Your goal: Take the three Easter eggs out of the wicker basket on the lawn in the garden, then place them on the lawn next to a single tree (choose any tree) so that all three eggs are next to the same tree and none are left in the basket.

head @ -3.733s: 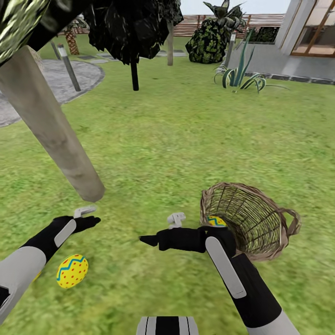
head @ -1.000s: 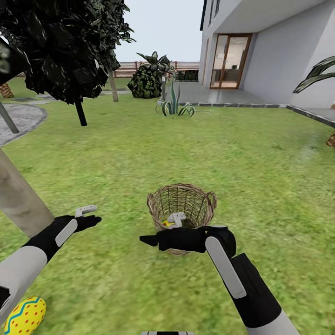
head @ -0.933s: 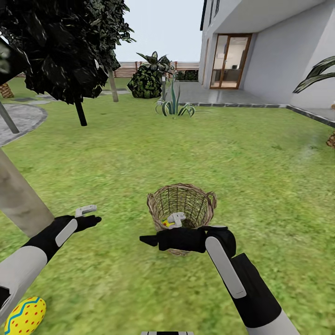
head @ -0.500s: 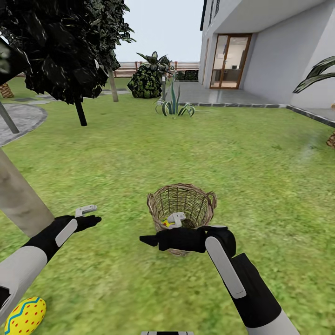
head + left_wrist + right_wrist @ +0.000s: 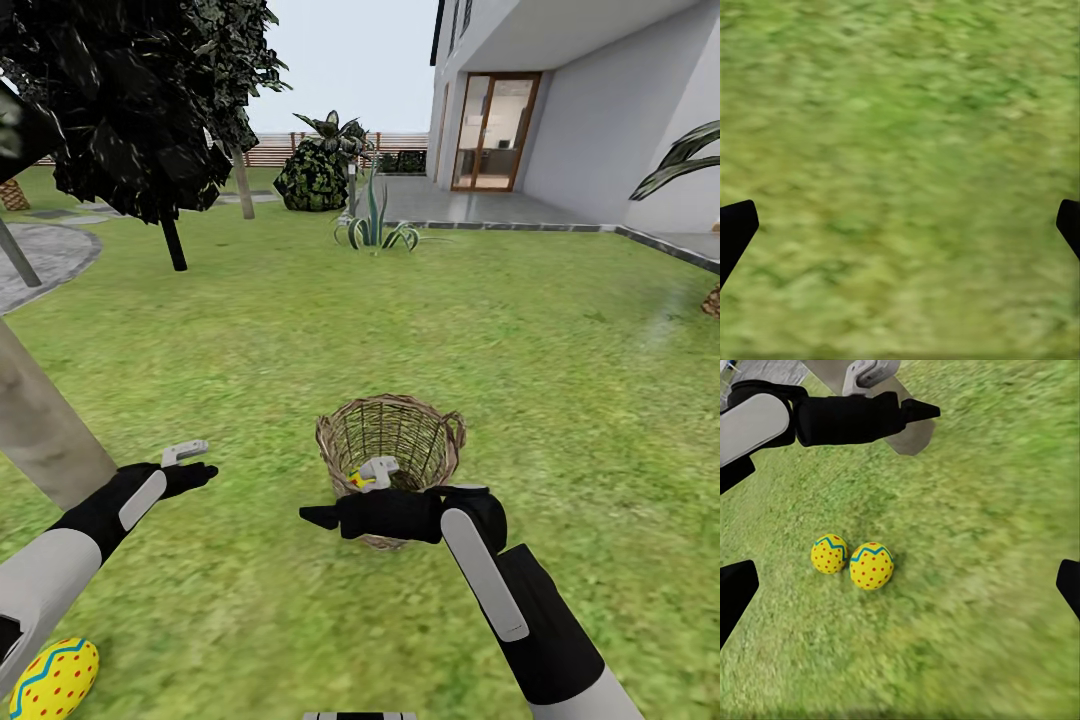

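The wicker basket (image 5: pixel 391 450) stands upright on the lawn (image 5: pixel 520 330), well out from the pale, leaning tree trunk (image 5: pixel 40 420). Through its open rim a small patch of yellow egg (image 5: pixel 357 481) shows low inside, mostly hidden by the right arm in front of it.

The right end effector (image 5: pixel 312 516) hangs just in front of the basket, on the side nearer the trunk, pointing toward the trunk. In the right wrist view its two dark fingertips (image 5: pixel 735 589) sit far apart at the picture's edges, so it is spread wide and holds nothing.

The left end effector (image 5: pixel 200 471) hovers above the grass close beside the base of the trunk. In the left wrist view its fingertips (image 5: pixel 733 229) are likewise wide apart over bare lawn (image 5: pixel 900 172), released and empty.

Two eggs lie on the grass near the foot of the trunk: in the right wrist view one egg (image 5: pixel 871 565) and a second egg (image 5: pixel 829 553) rest side by side, touching or nearly so, both yellow with red dots and a blue zigzag band, below the left arm (image 5: pixel 832 416). In the head view one of them (image 5: pixel 55 680) shows below the left arm, near the trunk.
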